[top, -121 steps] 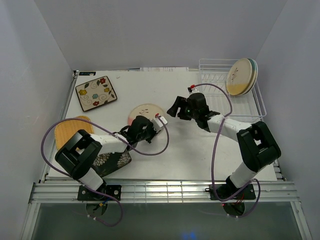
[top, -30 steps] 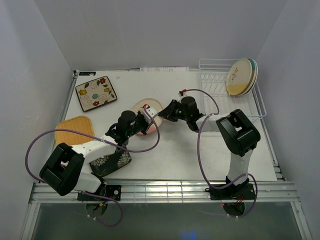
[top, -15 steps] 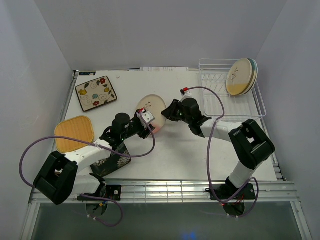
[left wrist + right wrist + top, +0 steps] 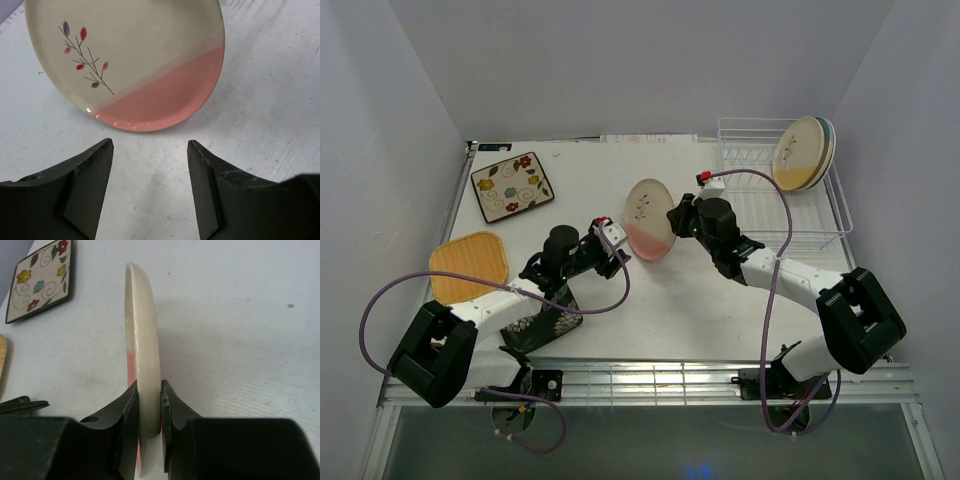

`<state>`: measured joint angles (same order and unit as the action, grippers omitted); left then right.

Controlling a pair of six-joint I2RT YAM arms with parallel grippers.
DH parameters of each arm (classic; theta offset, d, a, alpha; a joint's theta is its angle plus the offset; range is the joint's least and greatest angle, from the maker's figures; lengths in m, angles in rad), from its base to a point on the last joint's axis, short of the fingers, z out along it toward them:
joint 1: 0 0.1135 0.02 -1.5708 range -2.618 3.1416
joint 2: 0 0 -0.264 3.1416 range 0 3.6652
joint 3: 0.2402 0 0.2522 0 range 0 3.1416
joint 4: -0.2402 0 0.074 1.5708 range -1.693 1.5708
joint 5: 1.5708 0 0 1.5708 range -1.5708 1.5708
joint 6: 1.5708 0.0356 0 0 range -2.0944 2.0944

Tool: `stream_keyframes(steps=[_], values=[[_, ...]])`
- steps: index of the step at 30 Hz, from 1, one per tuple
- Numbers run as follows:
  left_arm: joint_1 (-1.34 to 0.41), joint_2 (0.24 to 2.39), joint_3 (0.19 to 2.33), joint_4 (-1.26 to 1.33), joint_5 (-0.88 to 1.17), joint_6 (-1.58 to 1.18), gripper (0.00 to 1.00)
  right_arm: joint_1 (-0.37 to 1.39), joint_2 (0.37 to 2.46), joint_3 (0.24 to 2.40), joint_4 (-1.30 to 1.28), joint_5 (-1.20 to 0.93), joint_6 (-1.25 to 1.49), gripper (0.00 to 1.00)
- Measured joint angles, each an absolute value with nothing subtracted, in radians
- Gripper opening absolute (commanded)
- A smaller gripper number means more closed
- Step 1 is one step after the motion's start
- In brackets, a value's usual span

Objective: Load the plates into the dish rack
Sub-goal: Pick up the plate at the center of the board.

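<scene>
Pink-half plate (image 4: 648, 219) now tipped upright over desk (image 4: 670, 300); my right claw (image 4: 149, 405) pinches its rim. My left claw (image 4: 150, 145) let go, jaws wide, plate just ahead.

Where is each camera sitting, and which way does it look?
Top camera: high behind the arms, looking down on the table, dish rack and both whole arms.
Left wrist: low, facing the pink plate; its open left gripper shows.
Right wrist: sights along that plate's edge, pinched in the right gripper.
All three share the pink plate.
</scene>
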<state>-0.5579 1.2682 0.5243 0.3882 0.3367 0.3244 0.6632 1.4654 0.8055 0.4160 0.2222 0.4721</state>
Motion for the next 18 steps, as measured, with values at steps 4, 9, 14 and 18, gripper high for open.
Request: stream_keyframes(steps=[4, 9, 14, 18], values=[[-0.555, 1.267, 0.524, 0.389, 0.353, 0.324, 0.71, 0.663, 1.412, 0.790, 0.413, 0.266, 0.396, 0.08], [-0.552, 1.255, 0.523, 0.389, 0.361, 0.324, 0.71, 0.663, 1.381, 0.790, 0.418, 0.289, 0.324, 0.08], [-0.551, 1.234, 0.518, 0.390, 0.366, 0.324, 0.72, 0.663, 1.381, 0.823, 0.389, 0.336, 0.268, 0.08], [-0.551, 1.227, 0.516, 0.390, 0.370, 0.325, 0.73, 0.663, 1.381, 0.881, 0.362, 0.385, 0.219, 0.08]])
